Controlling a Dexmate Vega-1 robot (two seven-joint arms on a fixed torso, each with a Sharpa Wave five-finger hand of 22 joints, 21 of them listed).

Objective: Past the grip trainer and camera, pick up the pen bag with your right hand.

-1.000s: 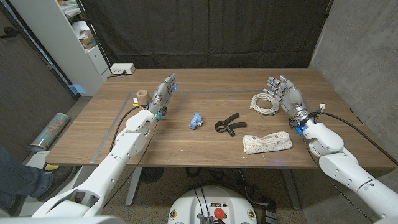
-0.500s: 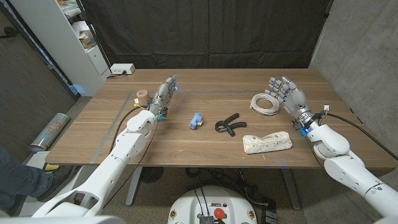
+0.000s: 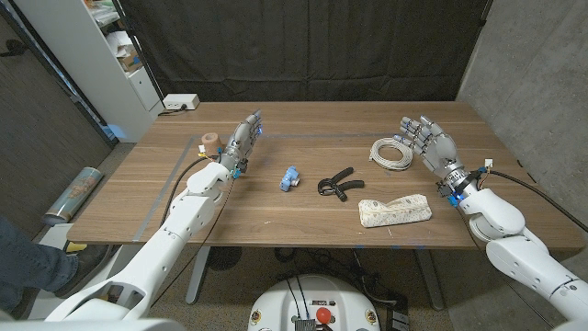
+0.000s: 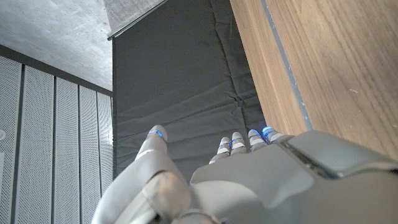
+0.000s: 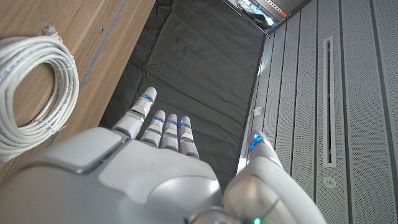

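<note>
While both hands hold nothing, fingers spread | right hand (image 3: 432, 144) beside coiled white cable (image 3: 392, 153) | soft pale pen bag (image 3: 395, 211) near tabletop (image 3: 303, 225) front edge | left hand (image 3: 243, 140) apart

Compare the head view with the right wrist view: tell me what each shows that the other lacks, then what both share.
Head view alone: the pen bag, grip trainer, small blue camera, tape roll and the left robot hand, fingers apart. Right wrist view alone: a grey slatted wall. Shared: the right robot hand, open and holding nothing, the coiled white cable, the wooden table and the black curtain.
</note>
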